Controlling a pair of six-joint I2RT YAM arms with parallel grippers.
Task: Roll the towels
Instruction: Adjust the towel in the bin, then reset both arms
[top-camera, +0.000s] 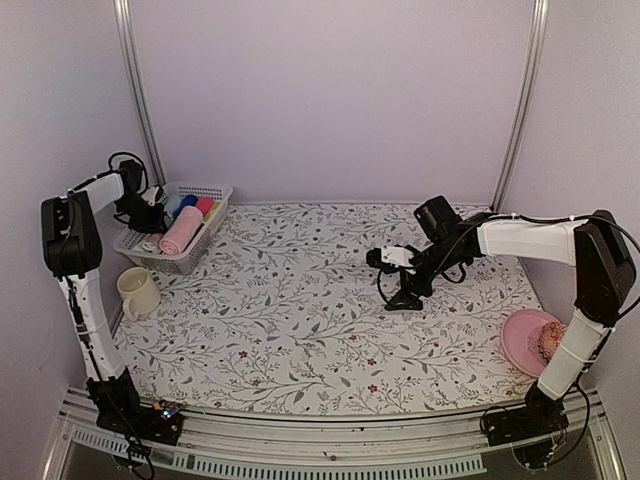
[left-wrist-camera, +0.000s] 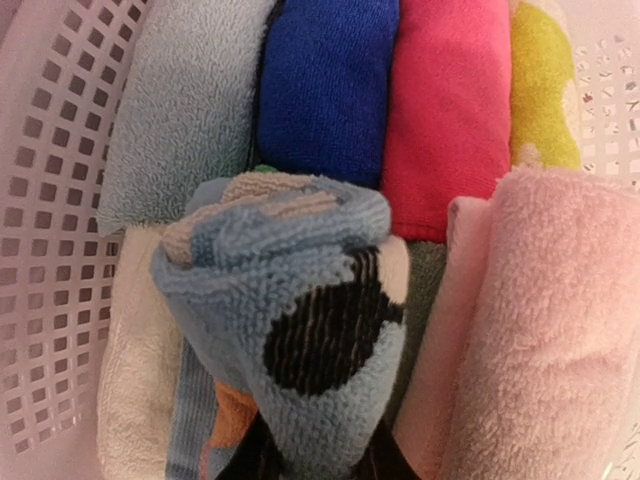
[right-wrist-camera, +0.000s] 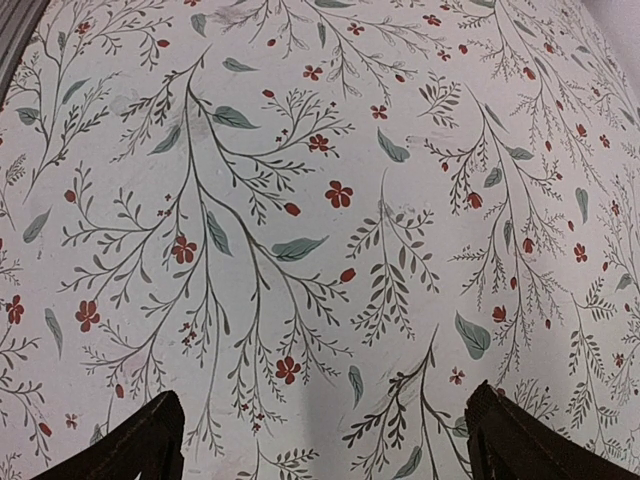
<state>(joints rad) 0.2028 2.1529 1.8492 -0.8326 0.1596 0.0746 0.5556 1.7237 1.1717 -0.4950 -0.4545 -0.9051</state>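
Floral tabletop (top-camera: 300, 330), white basket (top-camera: 195, 262) at far left corner, both towels inside it. Light blue towel (left-wrist-camera: 290, 300) bunched on top of other rolls (left-wrist-camera: 330, 90), directly at left jaws, long axis running away from camera; dark fingertips (left-wrist-camera: 258, 466) just showing beside its lower fold, so left jaws read as pinching it. Pale pink towel (left-wrist-camera: 545, 340) rolled just beside, to right, parallel. Right jaws spread wide, holding nothing, over bare tabletop, well apart from basket: left arm (top-camera: 80, 290) far nearer

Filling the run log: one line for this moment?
left gripper: in basket, at rolled light blue towel, grip unclear | right gripper: open, above table | pink towel: rolled, in basket
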